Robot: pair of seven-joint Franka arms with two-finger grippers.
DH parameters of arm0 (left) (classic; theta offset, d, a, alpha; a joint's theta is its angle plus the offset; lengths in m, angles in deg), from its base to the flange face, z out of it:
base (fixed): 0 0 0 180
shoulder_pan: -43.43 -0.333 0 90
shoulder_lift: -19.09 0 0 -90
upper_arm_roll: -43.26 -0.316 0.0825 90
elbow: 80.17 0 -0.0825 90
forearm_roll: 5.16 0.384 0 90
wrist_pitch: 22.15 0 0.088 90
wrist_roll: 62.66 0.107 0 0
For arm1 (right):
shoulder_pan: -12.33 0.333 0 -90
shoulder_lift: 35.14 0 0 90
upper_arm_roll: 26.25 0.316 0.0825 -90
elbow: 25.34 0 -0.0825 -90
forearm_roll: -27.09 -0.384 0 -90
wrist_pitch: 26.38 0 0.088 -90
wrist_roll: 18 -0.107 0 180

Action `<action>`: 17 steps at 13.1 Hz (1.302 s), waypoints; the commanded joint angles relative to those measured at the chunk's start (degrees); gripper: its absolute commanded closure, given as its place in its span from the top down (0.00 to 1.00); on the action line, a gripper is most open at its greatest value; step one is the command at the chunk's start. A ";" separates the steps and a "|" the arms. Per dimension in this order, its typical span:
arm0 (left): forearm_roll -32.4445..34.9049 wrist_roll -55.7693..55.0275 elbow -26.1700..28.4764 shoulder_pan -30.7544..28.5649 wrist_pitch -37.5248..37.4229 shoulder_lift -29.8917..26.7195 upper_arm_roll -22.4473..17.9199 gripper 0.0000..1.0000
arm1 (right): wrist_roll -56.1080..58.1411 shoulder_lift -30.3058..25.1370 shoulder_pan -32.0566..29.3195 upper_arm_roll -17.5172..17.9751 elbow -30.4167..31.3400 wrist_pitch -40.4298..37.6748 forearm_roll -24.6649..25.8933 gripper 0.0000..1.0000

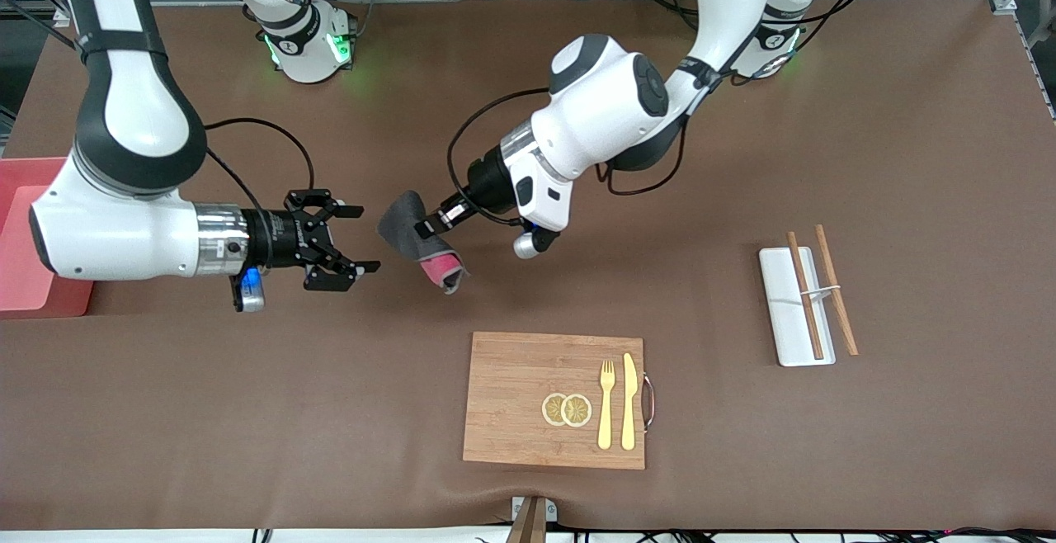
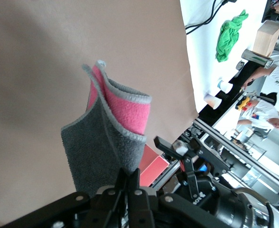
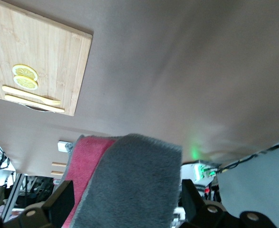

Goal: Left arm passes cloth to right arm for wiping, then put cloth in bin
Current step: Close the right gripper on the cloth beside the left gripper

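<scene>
left gripper (image 1: 431, 226) clamped on the small folded dark grey cloth with a crimson-red side (image 1: 419, 243), held in the air above the brown table (image 1: 907, 155), over a spot farther from the front camera than the wooden cutting board (image 1: 528, 386); right gripper (image 1: 363, 239) open, jaws spread just beside the cloth, not touching; salmon-pink rectangular plastic bin (image 1: 25, 238) sits well apart from the board, at the right arm's end

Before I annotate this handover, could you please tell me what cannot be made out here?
- Bin: front view, cut off by the frame edge and covered by the right arm.
- Cloth: right wrist view, lower part runs out of frame.
- Left tool: left wrist view, tips buried in cloth.
</scene>
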 commanded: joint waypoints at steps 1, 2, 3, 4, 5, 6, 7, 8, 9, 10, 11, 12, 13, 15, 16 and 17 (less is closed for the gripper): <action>-1.27 -0.95 -2.78 1.01 1.70 2.11 -0.20 0.00 | -3.33 -0.10 0.96 -0.24 -0.32 -0.20 -1.82 1.00; -1.53 -1.04 -2.78 1.10 2.40 2.29 -0.11 0.00 | -4.38 -0.10 1.49 -0.24 -0.14 0.23 -2.26 1.00; -2.23 -1.22 -2.78 1.54 3.02 2.38 -0.11 0.00 | -4.48 -0.19 2.36 -0.24 -0.14 0.50 -2.52 1.00; -2.50 -1.74 -2.78 1.72 3.63 2.46 -0.11 0.00 | -4.39 0.07 2.46 -0.24 -0.05 1.28 -2.53 1.00; -2.50 -2.01 -2.78 1.72 4.07 2.55 -0.11 0.00 | -4.39 0.77 2.89 -0.24 0.39 1.55 -2.53 1.00; -2.50 -2.01 -2.78 1.81 4.34 2.64 -0.11 0.00 | -4.39 1.04 3.77 -0.24 1.00 2.08 -2.53 1.00; -2.50 -2.10 -2.78 1.89 4.43 2.64 -0.11 0.00 | -4.39 1.74 4.47 -0.24 1.18 2.61 -2.53 0.88; -2.50 -2.10 -2.78 1.89 4.43 2.64 -0.11 0.00 | -4.13 1.92 4.92 -0.24 1.01 2.70 -2.61 0.59; -2.50 -2.10 -2.78 1.89 4.43 2.73 -0.11 0.00 | -3.43 2.27 4.83 -0.24 0.83 2.70 -3.05 0.29; -2.50 -2.10 -2.87 1.89 4.43 2.73 -0.11 0.00 | -3.34 2.27 4.83 -0.24 0.57 2.70 -3.66 0.08; -2.50 -2.10 -2.78 1.89 4.43 2.73 -0.11 0.00 | -2.90 2.27 5.09 -0.24 0.39 2.79 -3.75 0.00; -2.50 -2.10 -2.78 1.89 4.43 2.73 -0.11 0.00 | -2.55 2.27 5.27 -0.24 0.30 2.70 -3.76 0.00; -2.50 -2.10 -2.78 1.81 4.43 2.73 -0.11 0.00 | -2.37 2.36 5.18 -0.24 0.13 2.70 -3.67 0.00; -2.50 -2.27 -2.78 1.81 4.43 2.64 -0.11 0.00 | 1.21 2.45 5.44 -0.33 -0.05 2.70 -3.06 0.00; -2.50 -2.53 -2.78 1.46 4.34 2.55 -0.11 0.00 | 2.80 2.45 5.45 -0.33 -0.05 2.70 -2.88 0.00; -2.50 -2.62 -2.69 1.19 3.91 2.12 -0.20 0.40 | 4.56 2.36 5.36 -0.33 -0.14 2.79 -2.35 0.00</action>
